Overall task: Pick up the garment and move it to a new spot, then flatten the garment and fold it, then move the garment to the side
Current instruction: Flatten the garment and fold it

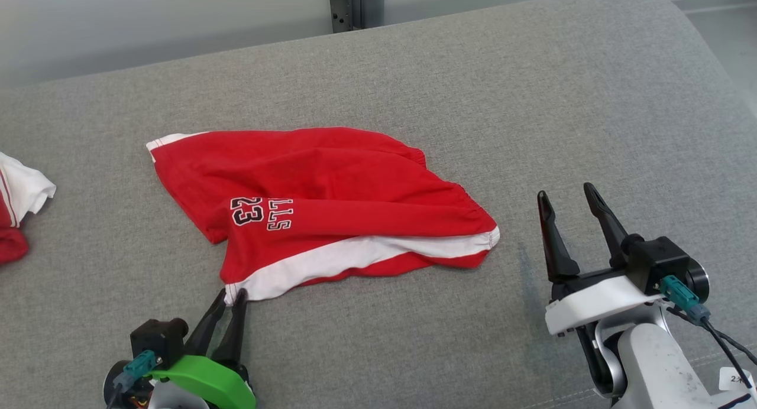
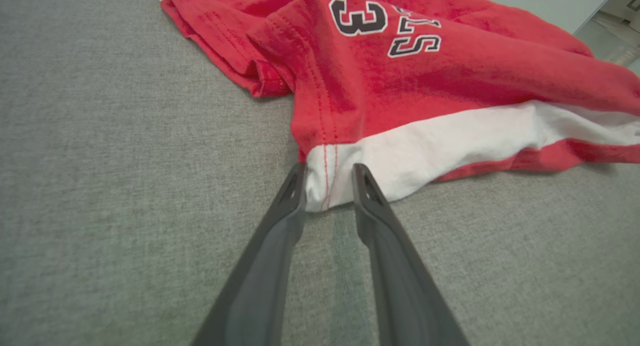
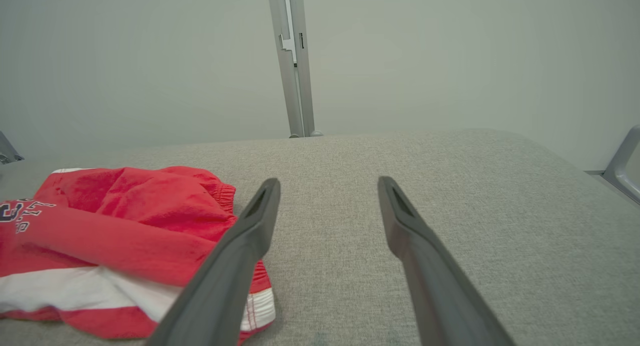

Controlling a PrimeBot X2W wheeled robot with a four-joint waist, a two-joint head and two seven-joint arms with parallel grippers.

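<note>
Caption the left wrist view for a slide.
Left gripper pinching the white-banded corner of the red shorts on grey upholstery.

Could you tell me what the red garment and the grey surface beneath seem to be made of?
The red garment looks like soft matte knit, perhaps cotton jersey: stitched hems, limp folds. The grey surface looks like matte woven upholstery: heathered weave.

My left gripper (image 1: 232, 295) is wearing a bright green collar (image 1: 204, 380) under its two long dark fingers (image 1: 207, 332), my right gripper (image 1: 565, 191) a white collar (image 1: 597, 305). Each is carrying a black block (image 1: 659, 260) with a teal plug (image 1: 680, 295); a black cable (image 1: 728, 345) is trailing past my pale grey forearm (image 1: 662, 362).
</note>
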